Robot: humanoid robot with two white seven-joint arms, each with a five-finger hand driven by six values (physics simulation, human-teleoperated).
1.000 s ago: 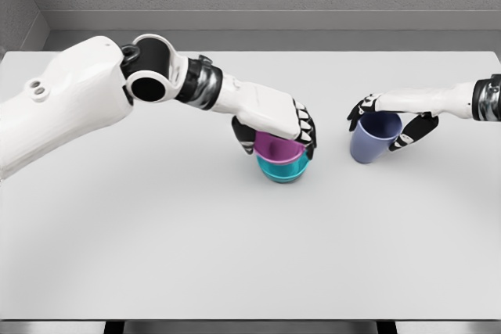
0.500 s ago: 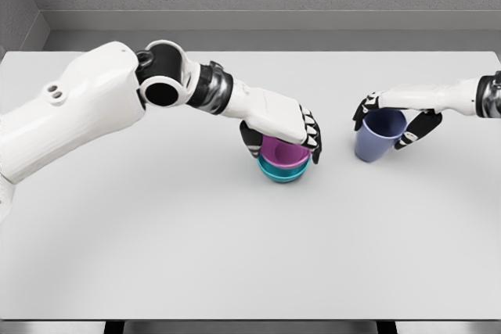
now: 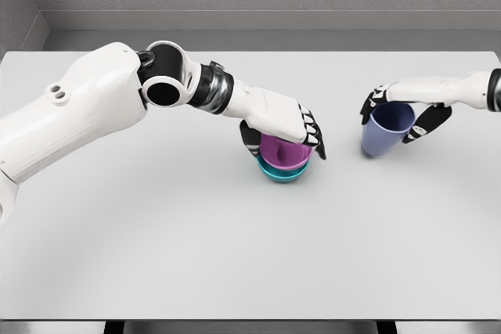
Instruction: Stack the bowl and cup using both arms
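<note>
Your right hand (image 3: 403, 111) at the right of the frame is closed around the cup (image 3: 386, 129), thumb on one side of the rim and fingers on the other. The cup is tipped, its mouth leaning toward the upper right and its base toward the lower left. It seems to be just off the table (image 3: 235, 256), though you cannot be sure of a gap from this view.

The stack lies to the left of the cup, at frame centre: the purple bowl (image 3: 280, 149) sits nested in the teal bowl (image 3: 282, 172). Your left hand (image 3: 280, 124) rests over it, fingers draped down onto the purple rim but letting go of it.

So the cup has to travel left and come upright, and the left hand covers the very opening it needs. Most of the purple bowl's mouth is hidden under that palm, and the right forearm is cut off at the frame edge.
</note>
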